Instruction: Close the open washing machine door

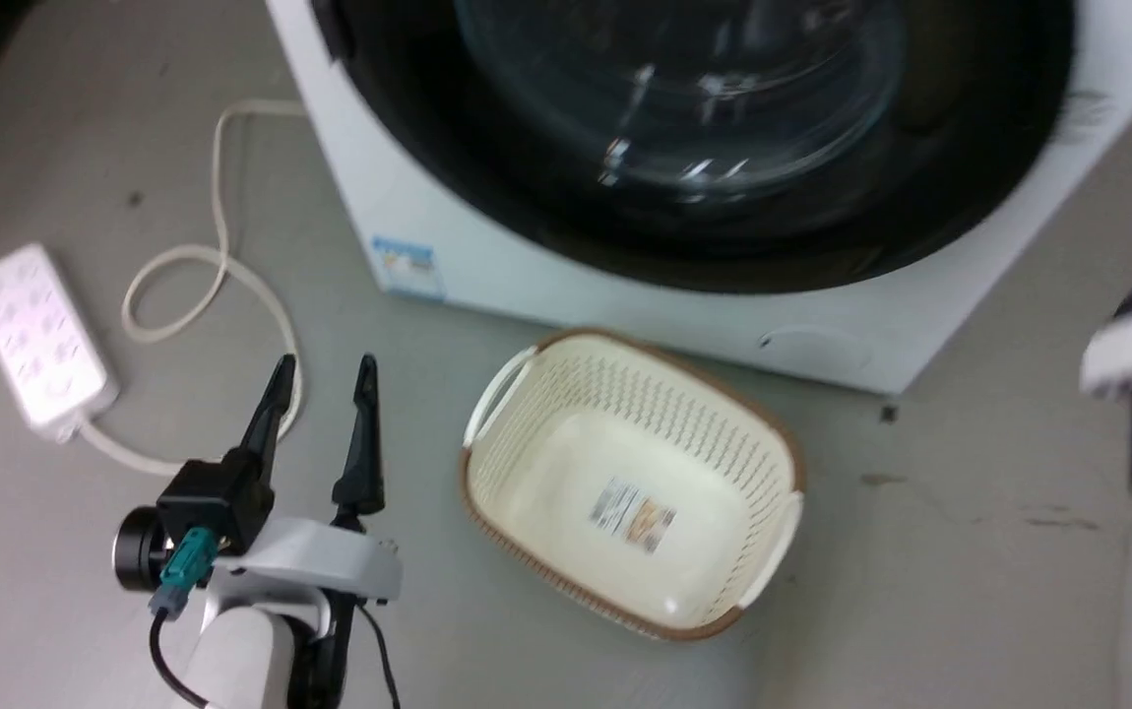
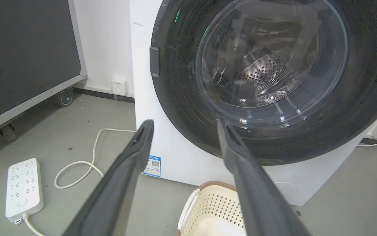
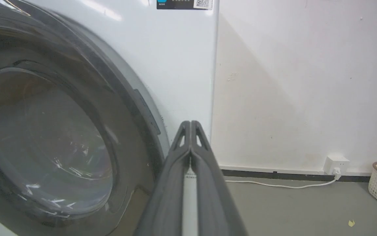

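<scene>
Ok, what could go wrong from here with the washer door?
The washing machine door looks closed, but a latch can't be confirmed; it might swing back. The shut right claw sits near its rim and could scrape it. The laundry basket and cable lie on the floor nearby, easy to snag.

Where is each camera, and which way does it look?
Head view: on the robot's head, looking down at the laundry basket, the power strip and the washing machine door; left jaws, apart, show lower left.
Left wrist view: on the left wrist, looking along its spread fingers at the door.
Right wrist view: on the right wrist, looking along its pressed-together fingers past the door's edge at a white wall.
Shared: head and left wrist both show basket and power strip; all show the door.
</scene>
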`<state>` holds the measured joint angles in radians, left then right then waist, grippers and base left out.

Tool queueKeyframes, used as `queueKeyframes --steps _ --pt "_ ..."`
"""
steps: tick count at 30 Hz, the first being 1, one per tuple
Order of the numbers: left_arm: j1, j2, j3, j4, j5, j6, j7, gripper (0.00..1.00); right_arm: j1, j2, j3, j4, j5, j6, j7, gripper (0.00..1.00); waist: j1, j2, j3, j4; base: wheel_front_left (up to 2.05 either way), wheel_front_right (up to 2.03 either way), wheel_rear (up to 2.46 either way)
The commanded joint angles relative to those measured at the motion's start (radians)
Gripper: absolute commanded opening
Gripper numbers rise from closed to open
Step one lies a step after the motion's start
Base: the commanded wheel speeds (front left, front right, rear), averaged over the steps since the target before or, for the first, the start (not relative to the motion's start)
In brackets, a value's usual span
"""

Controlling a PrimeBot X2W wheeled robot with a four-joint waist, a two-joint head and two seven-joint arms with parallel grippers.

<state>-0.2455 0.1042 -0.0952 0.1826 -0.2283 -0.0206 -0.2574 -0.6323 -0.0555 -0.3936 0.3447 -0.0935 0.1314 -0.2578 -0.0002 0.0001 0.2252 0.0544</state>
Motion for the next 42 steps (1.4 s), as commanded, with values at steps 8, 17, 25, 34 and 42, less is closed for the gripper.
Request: queueKeyframes --steps 8,17,25,34,42 --pt "0.059 0.017 0.003 0.051 0.02 0.001 -0.003 1.0 0.346 0.005 0.156 -0.11 0.098 -0.001 -0.004 0.0 0.0002 -0.0001 -0.166 -0.118 0.0 0.0 0.0" --pt "0.069 0.022 -0.009 0.079 0.015 0.012 0.037 1.0 0.56 0.005 0.265 -0.17 0.128 -0.001 0.001 0.0 0.0002 -0.0001 -0.198 -0.117 0.0 0.0 0.0" --pt "0.07 0.009 0.001 0.091 -0.025 0.02 0.041 1.0 0.605 0.005 0.268 -0.178 0.177 -0.001 0.006 1.0 0.0002 -0.0001 -0.213 -0.105 0.0 0.0 0.0" --pt "0.059 0.006 0.001 0.103 -0.039 0.03 0.036 1.0 0.608 0.005 0.272 -0.187 0.187 -0.001 0.005 1.0 0.0002 -0.0001 -0.207 -0.102 0.0 0.0 0.0" --pt "0.061 0.008 0.0 0.114 -0.042 0.027 0.036 0.0 0.597 0.003 0.273 -0.18 0.192 0.0 0.007 0.0 0.0002 -0.0001 -0.212 -0.098 0.0 0.0 0.0"
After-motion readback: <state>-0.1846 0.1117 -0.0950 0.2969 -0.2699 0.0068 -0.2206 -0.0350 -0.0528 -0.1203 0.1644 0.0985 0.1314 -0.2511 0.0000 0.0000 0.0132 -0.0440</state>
